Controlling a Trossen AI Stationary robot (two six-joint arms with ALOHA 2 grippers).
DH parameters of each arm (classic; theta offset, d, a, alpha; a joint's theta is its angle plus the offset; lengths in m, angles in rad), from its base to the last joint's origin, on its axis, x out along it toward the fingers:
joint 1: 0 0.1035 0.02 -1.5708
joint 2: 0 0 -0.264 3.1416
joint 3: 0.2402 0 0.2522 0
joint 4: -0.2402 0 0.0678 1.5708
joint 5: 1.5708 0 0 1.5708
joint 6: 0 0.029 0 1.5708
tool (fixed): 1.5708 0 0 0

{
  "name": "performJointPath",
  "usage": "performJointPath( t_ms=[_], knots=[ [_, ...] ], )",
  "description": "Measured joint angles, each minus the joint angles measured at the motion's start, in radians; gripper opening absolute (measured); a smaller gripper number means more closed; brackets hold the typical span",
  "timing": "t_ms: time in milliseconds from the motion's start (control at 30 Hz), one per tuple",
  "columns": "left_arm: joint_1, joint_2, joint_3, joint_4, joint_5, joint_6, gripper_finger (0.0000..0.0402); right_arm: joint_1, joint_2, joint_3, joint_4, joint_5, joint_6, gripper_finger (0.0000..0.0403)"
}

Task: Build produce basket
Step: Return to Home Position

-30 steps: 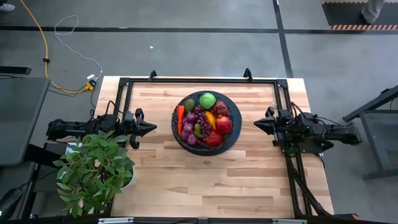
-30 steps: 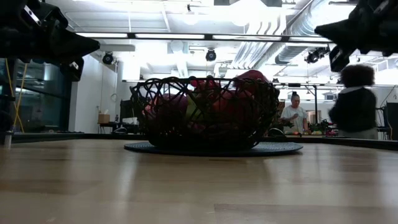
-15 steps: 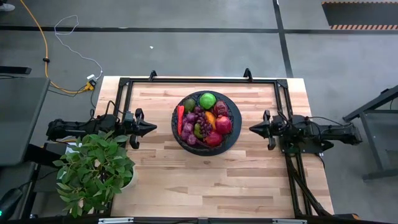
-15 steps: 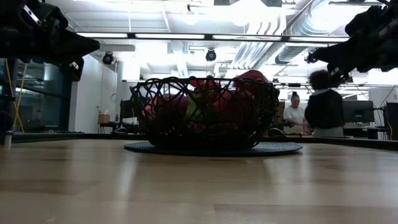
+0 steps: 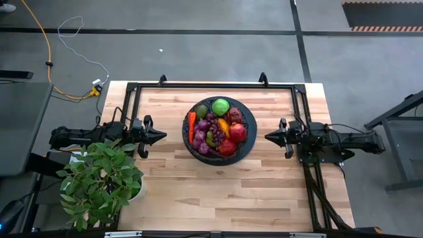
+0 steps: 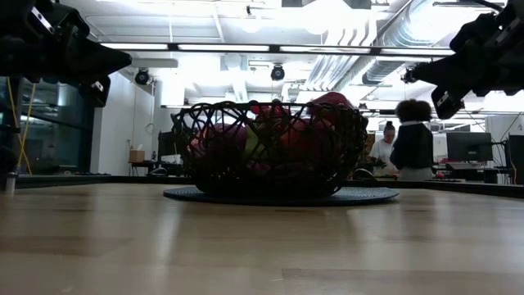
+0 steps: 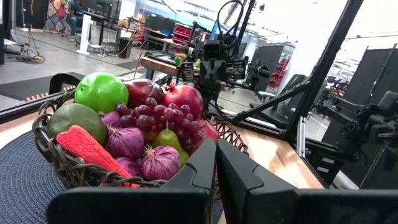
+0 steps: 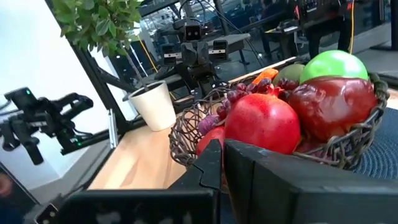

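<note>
Pale wooden worktop (image 5: 225, 192) is lying bare along the near edge; a leafy potted plant (image 5: 99, 182) is standing at the near left corner, its leaves spreading over the worktop's edge; further in, the left pincer (image 5: 160, 135) is hovering above the wood on the left side, pointing toward the basket (image 5: 248, 114), its fingers pressed together with only a thin slit showing in its wrist view, gripping nothing; the right pincer (image 5: 268, 137) is hovering opposite on the right side, also pointing at the basket, fingers together and empty; both are hanging clear of the wood and apart from the basket, one on each side; the basket is sitting mid-worktop, slightly toward the far edge, resting on a dark round mat (image 6: 368, 195); the produce (image 5: 213, 135) is lying piled inside it: a slim red-orange pepper (image 5: 192, 125) along the left rim, purple onions just beside it, a purple grape bunch toward the middle, a yellow-orange mango (image 5: 224, 125) just right of the grapes, a red round fruit (image 5: 237, 133) on the right, a green round fruit (image 5: 221, 106) at the far side, a dull green fruit (image 5: 201, 111) to its left, a dark red fruit (image 5: 234, 116) to its right; beyond the basket a black frame rail (image 5: 211, 84) is running along the worktop's far edge; in the room behind, a person in a dark top (image 6: 412, 141) is standing, with a second person (image 6: 383, 149) partly hidden just beyond.
</note>
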Motion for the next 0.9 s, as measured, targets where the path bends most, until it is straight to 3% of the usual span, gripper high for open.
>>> performJointPath(
  t_ms=[900],
  knots=[
    [0.0, 0.0, 0.0, 0.0, -0.001, 0.0, 0.0005, 0.0, 0.0, 0.0, 0.0, 0.0, 0.011, 0.0]
  ],
)
